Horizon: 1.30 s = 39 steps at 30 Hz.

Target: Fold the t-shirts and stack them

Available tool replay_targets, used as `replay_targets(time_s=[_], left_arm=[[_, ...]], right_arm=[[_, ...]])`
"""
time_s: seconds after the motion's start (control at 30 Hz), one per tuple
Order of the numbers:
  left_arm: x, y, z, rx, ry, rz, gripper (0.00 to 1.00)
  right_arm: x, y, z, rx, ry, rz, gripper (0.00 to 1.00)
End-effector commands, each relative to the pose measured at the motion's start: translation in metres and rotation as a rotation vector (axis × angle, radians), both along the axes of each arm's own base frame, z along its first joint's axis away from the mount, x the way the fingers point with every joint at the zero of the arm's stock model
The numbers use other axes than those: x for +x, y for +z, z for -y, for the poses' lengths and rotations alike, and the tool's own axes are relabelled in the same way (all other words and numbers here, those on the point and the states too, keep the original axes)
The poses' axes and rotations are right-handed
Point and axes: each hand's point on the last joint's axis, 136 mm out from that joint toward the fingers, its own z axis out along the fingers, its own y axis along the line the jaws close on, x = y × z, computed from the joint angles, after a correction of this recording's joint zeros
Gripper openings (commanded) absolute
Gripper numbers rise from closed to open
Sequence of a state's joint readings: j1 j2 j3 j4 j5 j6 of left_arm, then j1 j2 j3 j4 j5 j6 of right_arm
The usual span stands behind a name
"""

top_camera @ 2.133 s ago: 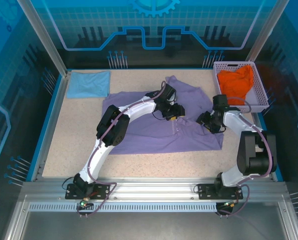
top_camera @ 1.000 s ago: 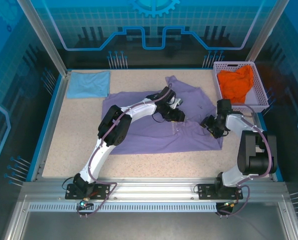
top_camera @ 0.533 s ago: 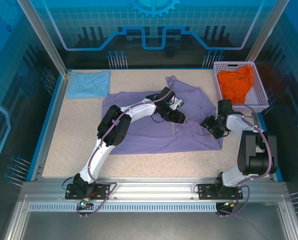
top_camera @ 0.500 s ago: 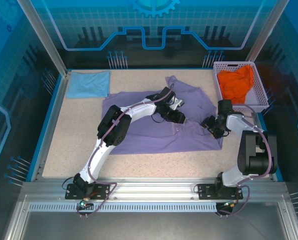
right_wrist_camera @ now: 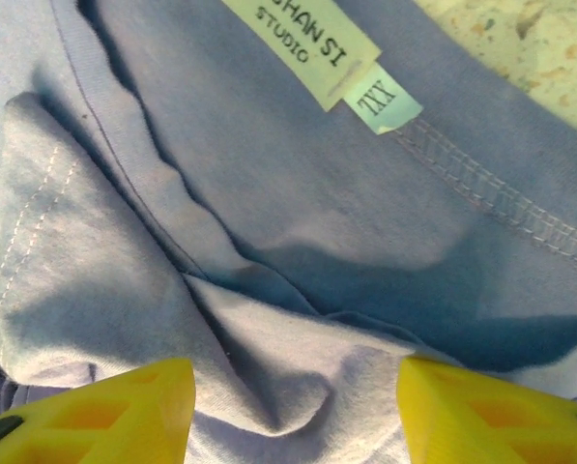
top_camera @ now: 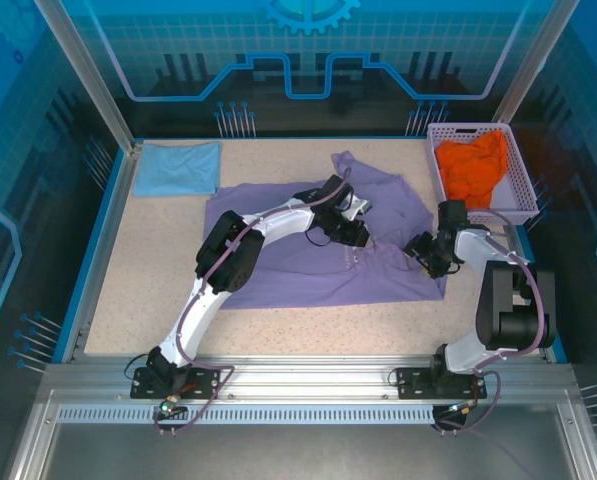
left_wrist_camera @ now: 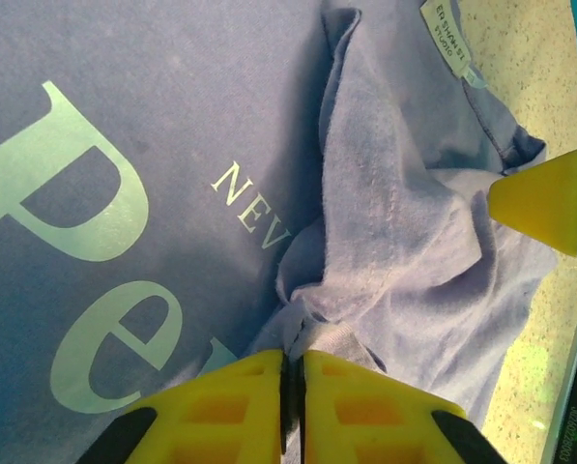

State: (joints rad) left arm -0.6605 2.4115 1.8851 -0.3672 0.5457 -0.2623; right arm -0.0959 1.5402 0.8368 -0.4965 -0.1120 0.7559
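The lavender t-shirt point(top_camera: 298, 270) lies spread and rumpled across the middle of the table, its white lettering point(left_wrist_camera: 85, 213) facing up. My left gripper point(top_camera: 361, 237) point(left_wrist_camera: 293, 362) is shut on a raised fold of this shirt beside the lettering. My right gripper point(top_camera: 419, 251) point(right_wrist_camera: 298, 406) stands open low over bunched lavender cloth point(right_wrist_camera: 269, 193) by the collar label point(right_wrist_camera: 307, 39), a ridge of cloth between its fingers. The light blue t-shirt point(top_camera: 178, 168) lies folded at the back left. The orange t-shirt point(top_camera: 471, 168) sits crumpled in the basket.
The pale lattice basket point(top_camera: 523, 175) stands at the back right corner. Bare speckled tabletop point(top_camera: 148, 290) shows left of and in front of the lavender shirt. A blue rim point(top_camera: 93, 250) borders the table. One yellow right fingertip point(left_wrist_camera: 549, 198) shows in the left wrist view.
My left gripper has closed on the fold of lavender cloth; it stood partly open half a second ago. The right gripper has moved slightly down and toward the front right.
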Motion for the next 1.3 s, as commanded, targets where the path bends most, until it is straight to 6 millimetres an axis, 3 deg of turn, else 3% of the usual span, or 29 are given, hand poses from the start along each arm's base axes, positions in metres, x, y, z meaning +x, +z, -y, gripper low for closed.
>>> replay_targets(time_s=[0.0, 0.17, 0.4, 0.6, 0.67, 0.77, 0.87, 0.97, 1.07, 1.13, 1.27], left_arm=[[0.000, 0.020, -0.001, -0.013, 0.015, 0.047, 0.11], [0.006, 0.018, -0.014, 0.023, 0.114, 0.081, 0.09], [0.023, 0.009, -0.048, 0.113, 0.366, 0.075, 0.11], [0.034, 0.007, -0.071, 0.206, 0.519, 0.054, 0.29], [0.036, 0.008, -0.084, 0.266, 0.584, 0.053, 0.46], [0.037, 0.023, -0.095, 0.291, 0.630, 0.076, 0.58], [0.029, 0.045, -0.102, 0.264, 0.667, 0.080, 0.59], [0.011, 0.069, -0.089, 0.171, 0.658, 0.071, 0.54], [-0.012, 0.083, -0.056, 0.059, 0.608, 0.010, 0.44], [-0.025, 0.086, -0.023, -0.079, 0.556, -0.077, 0.37], [-0.030, 0.065, 0.015, -0.176, 0.542, -0.208, 0.33]], right_arm=[[-0.009, -0.007, 0.008, 0.008, -0.050, -0.041, 0.57], [-0.015, -0.010, 0.015, 0.010, -0.091, -0.060, 0.55], [-0.022, -0.014, 0.023, 0.016, -0.141, -0.077, 0.55], [-0.023, -0.011, 0.026, 0.010, -0.152, -0.070, 0.54], [-0.023, -0.004, 0.029, -0.006, -0.157, -0.045, 0.54], [-0.018, 0.016, 0.030, -0.036, -0.152, 0.043, 0.56], [-0.008, 0.044, 0.023, -0.070, -0.106, 0.152, 0.54], [0.008, 0.066, 0.002, -0.071, -0.017, 0.231, 0.44], [0.024, 0.069, -0.019, -0.064, 0.058, 0.209, 0.30], [0.033, 0.060, -0.031, -0.048, 0.100, 0.162, 0.18], [0.046, 0.034, -0.042, -0.043, 0.137, 0.063, 0.15]])
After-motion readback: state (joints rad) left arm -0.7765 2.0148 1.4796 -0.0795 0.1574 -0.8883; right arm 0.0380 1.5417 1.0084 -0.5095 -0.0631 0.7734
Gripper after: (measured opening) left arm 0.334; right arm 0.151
